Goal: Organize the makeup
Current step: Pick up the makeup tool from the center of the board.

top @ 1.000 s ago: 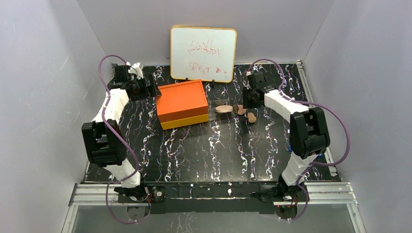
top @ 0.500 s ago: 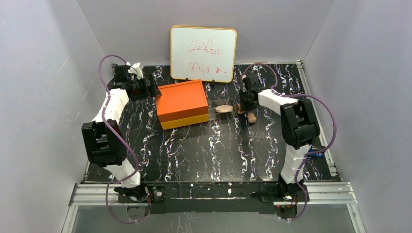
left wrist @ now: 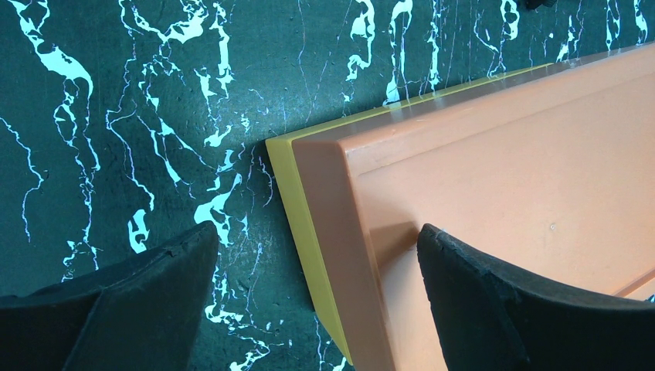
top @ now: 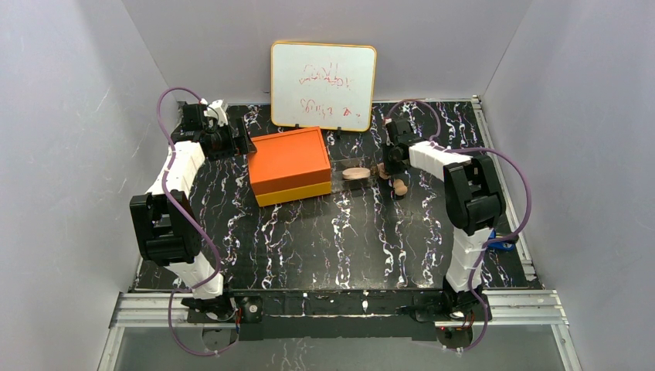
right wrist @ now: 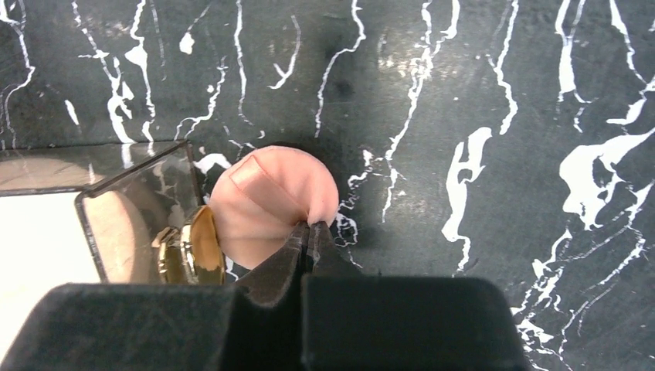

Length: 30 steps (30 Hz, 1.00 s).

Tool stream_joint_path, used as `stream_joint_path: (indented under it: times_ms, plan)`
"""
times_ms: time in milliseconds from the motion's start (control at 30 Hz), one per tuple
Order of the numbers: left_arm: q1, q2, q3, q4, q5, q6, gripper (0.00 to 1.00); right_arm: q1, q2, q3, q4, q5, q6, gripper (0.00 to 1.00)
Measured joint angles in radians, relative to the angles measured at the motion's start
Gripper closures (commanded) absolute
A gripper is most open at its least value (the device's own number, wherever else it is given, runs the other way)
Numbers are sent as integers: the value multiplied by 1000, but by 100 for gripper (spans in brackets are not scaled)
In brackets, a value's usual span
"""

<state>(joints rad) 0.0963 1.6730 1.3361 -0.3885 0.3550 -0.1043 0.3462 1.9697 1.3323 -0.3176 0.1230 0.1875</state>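
In the right wrist view my right gripper (right wrist: 309, 229) is shut on the near rim of a flat round peach disc (right wrist: 266, 197), which lies on the table beside the clear drawer (right wrist: 131, 209). From above, the right gripper (top: 385, 171) is just right of that pulled-out drawer (top: 351, 175), and a tan egg-shaped sponge (top: 400, 186) sits close by. My left gripper (left wrist: 317, 239) is open, with one finger over the orange box (left wrist: 510, 170) and the other beside its left corner. The left gripper (top: 235, 144) holds nothing.
The orange box (top: 288, 164) stands at the back centre with its clear drawer pulled out to the right; a gold knob (right wrist: 185, 249) is on the drawer front. A whiteboard (top: 323, 75) leans on the back wall. A blue object (top: 503, 244) lies behind the right arm.
My right arm has swung left toward the drawer and its jaws have closed on the peach disc's rim. The left arm has not moved.
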Motion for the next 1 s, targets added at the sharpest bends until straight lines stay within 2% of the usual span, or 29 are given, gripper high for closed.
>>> stream_joint_path:
  times_ms: [167, 367, 600, 800, 1000]
  plan:
    - [0, 0, 0, 0, 0, 0, 4, -41, -32, 0, -8, 36, 25, 99]
    - [0, 0, 0, 0, 0, 0, 4, -76, -149, 18, -26, 39, 31, 99]
    - [0, 0, 0, 0, 0, 0, 4, -18, -196, 156, -75, -163, -5, 99]
    - [0, -1, -1, 0, 0, 0, 4, 93, -123, 319, -194, -340, -64, 99]
    - [0, -2, -2, 1, 0, 0, 4, 119, -19, 409, -342, -427, -102, 99]
